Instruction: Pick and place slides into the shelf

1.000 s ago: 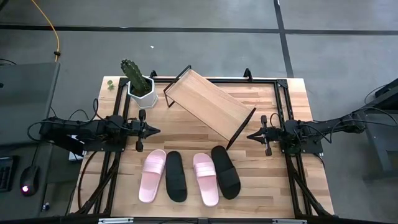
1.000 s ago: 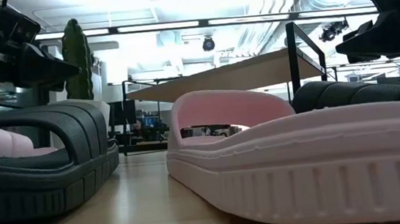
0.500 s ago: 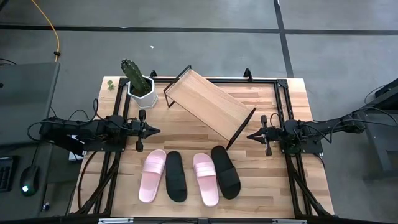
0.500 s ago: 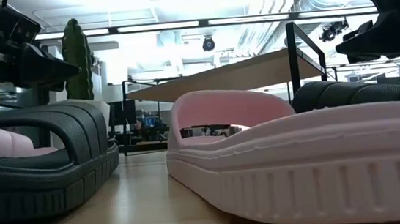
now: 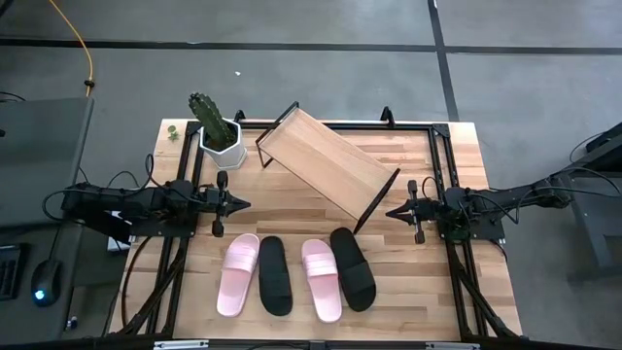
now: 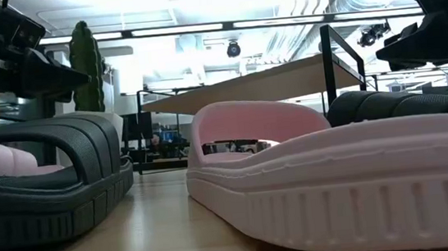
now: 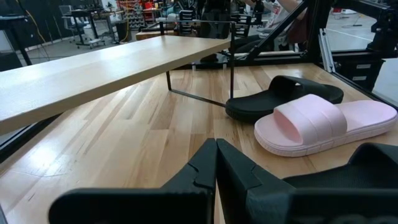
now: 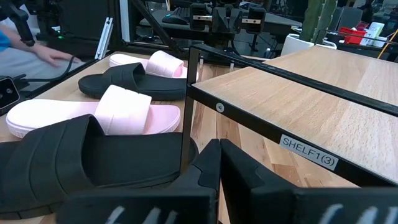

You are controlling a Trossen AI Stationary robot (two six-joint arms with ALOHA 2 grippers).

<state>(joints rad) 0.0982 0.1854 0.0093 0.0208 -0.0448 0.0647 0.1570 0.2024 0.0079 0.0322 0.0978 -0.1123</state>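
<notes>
Low view is mostly blocked: a black slide and a pink slide fill the foreground, so only an edge of the shelf is seen behind them, and both arms are cut off at the upper corners.

Seen from above, all four slides are lined up on the table near its front edge, none on the shelf: pink, black, pink, black. The shelf is set diagonally at the table's back half, its board bare; its near wire leg stands just beside the rightmost black slide.

A potted cactus is placed at the back left corner, beside the shelf's far end.

Left gripper is held over the table left of the shelf, fingers closed on nothing. Right gripper is held near the shelf's right end, fingers closed, empty.

A label "SHELF1(3)" is read on the shelf edge in the right wrist view. A person's arm is partly seen beyond the table there.
</notes>
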